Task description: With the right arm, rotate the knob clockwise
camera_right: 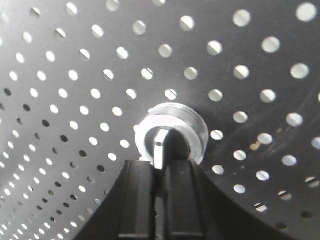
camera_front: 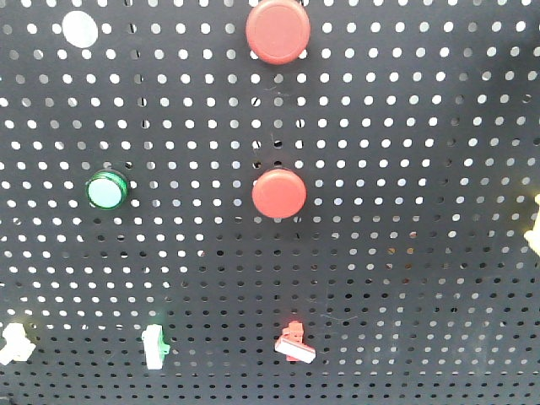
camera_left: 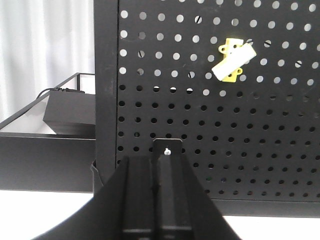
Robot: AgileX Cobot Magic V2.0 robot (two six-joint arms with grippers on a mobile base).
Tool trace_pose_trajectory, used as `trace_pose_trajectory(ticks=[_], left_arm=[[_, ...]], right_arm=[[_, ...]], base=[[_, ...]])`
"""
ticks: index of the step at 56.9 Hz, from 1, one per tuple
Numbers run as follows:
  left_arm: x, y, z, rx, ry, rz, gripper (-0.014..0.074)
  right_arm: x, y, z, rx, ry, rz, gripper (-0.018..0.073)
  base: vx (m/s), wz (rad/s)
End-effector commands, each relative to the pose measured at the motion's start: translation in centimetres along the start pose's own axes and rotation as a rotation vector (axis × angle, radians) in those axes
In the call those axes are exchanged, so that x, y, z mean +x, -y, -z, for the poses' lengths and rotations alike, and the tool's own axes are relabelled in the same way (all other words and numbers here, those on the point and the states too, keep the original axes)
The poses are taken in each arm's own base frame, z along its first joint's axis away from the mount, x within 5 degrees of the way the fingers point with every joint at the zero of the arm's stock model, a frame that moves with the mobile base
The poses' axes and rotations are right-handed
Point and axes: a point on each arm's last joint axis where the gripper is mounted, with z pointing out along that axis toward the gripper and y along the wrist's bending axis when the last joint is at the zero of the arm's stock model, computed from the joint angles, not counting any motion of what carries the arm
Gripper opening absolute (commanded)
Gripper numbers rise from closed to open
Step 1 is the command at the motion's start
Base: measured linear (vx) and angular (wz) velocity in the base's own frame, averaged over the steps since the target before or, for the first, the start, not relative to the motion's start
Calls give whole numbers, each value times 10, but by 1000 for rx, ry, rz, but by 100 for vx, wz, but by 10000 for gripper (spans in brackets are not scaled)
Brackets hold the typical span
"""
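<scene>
The right gripper point(camera_right: 160, 167) is sitting right up on the selector knob point(camera_right: 172, 132), in the middle of the pegboard point(camera_right: 75, 60) in the right wrist view. The jaws are clenching on either side of the knob's pale centre tab. That tab is pointing almost straight up and down, so I'm judging the grasp made and the clockwise twist barely started, if at all. The left gripper point(camera_left: 167, 150) is idling, pinched closed on nothing, below the yellow toggle switch point(camera_left: 231, 61).
</scene>
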Motion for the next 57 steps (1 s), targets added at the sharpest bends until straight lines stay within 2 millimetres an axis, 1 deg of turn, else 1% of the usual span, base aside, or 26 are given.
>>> trace_pose_trajectory(ticks=[1, 7, 11, 15, 22, 34, 38, 43, 48, 52, 54, 57], left_arm=[[-3, -1, 0, -5, 69, 17, -6], [-3, -1, 0, -5, 69, 17, -6], [-3, -1, 0, -5, 69, 17, -6], [-3, -1, 0, -5, 69, 17, -6], [-3, -1, 0, -5, 69, 17, -6], [-3, -1, 0, -5, 69, 17, -6], [-3, -1, 0, -5, 69, 17, -6], [-3, -1, 0, -5, 69, 17, -6], [-3, -1, 0, -5, 69, 17, -6], [-3, -1, 0, -5, 69, 17, -6], [-3, -1, 0, -5, 69, 17, -6], [-3, -1, 0, -5, 69, 17, -6]], right_arm=[[-22, -15, 4, -77, 182, -15, 260], [-21, -15, 4, -75, 169, -15, 362], [-19, -17, 8, -76, 142, -8, 408], [-18, -20, 14, -84, 133, 11, 433], [-18, -27, 30, -93, 131, 131, 431], [-18, -37, 56, -91, 126, 248, 391], [-17, -38, 63, -80, 109, 291, 370], [-12, -37, 72, -43, 56, 372, 313], [-6, -32, 81, 20, -16, 478, 201], [-1, -25, 89, 90, -85, 618, 48], [1, -22, 92, 112, -106, 669, -11], [6, -15, 98, 139, -125, 739, -15]], base=[[0, 0], [0, 0], [0, 0], [0, 0], [0, 0], [0, 0], [0, 0], [0, 0], [0, 0], [0, 0], [0, 0], [0, 0]])
